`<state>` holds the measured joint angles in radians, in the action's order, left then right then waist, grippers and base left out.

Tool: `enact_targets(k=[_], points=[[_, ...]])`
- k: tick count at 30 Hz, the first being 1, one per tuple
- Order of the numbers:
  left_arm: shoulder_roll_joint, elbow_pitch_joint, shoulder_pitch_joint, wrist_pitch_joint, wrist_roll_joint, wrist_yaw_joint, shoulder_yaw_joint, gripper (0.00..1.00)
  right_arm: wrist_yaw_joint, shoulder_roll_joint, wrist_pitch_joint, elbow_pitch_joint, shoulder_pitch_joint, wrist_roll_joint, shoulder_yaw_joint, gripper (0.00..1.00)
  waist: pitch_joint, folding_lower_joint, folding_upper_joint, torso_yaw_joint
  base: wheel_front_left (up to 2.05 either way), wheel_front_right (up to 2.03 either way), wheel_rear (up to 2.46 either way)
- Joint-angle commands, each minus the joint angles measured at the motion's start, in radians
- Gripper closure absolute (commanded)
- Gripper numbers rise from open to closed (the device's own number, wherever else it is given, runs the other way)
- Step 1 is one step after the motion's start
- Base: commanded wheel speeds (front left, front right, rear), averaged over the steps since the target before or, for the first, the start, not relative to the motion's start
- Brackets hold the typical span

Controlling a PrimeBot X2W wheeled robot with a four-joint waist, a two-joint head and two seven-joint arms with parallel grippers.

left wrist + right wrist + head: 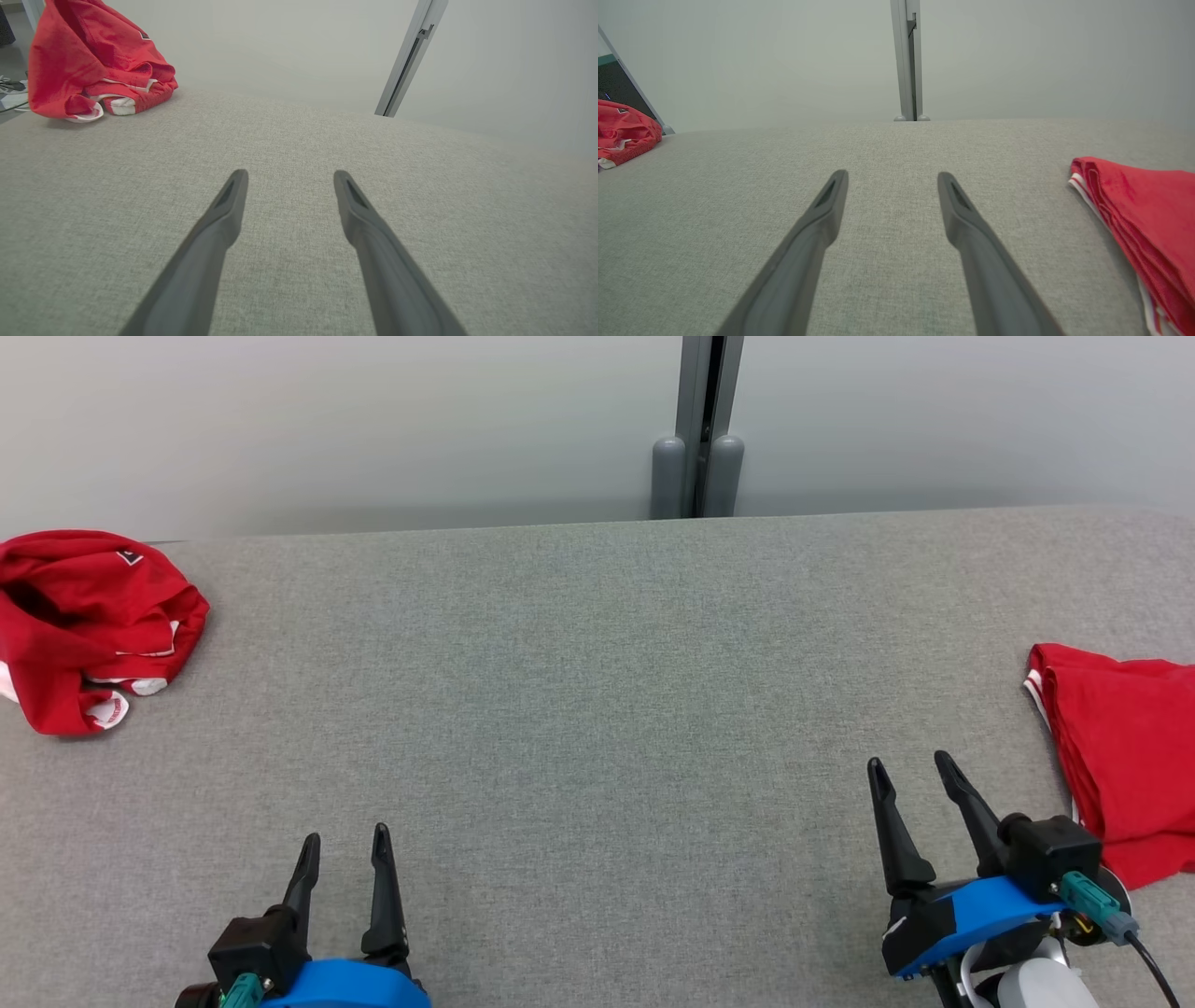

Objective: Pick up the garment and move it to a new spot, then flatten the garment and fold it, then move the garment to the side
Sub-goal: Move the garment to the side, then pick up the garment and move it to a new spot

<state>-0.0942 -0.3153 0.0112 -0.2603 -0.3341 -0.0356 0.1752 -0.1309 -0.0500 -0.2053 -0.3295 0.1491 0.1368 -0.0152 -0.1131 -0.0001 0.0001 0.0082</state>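
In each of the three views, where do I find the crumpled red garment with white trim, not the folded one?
Head view: the crumpled red garment lies at the far left of the grey fabric surface.
Left wrist view: the garment sits in the upper left corner.
Right wrist view: the garment is at the left edge, partly cut off.
Shared landmark: the grey vertical post behind the surface.

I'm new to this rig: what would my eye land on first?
Against the grey table, two red splashes stand out: a crumpled garment at the far left and a folded garment at the right edge. The left claw and right claw are open and empty at the near side.
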Motion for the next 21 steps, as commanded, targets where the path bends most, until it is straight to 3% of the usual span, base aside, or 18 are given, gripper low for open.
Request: enact_targets(k=[1, 21], points=[[0.0, -0.002, 0.013, -0.005, 0.006, -0.002, -0.001, 0.0, 0.0, -0.001, -0.006, 0.009, -0.012, 0.001, -0.004, 0.0, -0.001, 0.0001, -0.0001, -0.002, 0.0, 0.0, 0.0], [0.004, 0.015, 0.032, -0.006, 0.01, 0.013, -0.009, 0.0, 0.0, -0.001, 0.008, 0.026, -0.015, -0.01, -0.011, 0.0, -0.007, 0.0001, -0.0001, 0.02, 0.0, 0.0, 0.0]])
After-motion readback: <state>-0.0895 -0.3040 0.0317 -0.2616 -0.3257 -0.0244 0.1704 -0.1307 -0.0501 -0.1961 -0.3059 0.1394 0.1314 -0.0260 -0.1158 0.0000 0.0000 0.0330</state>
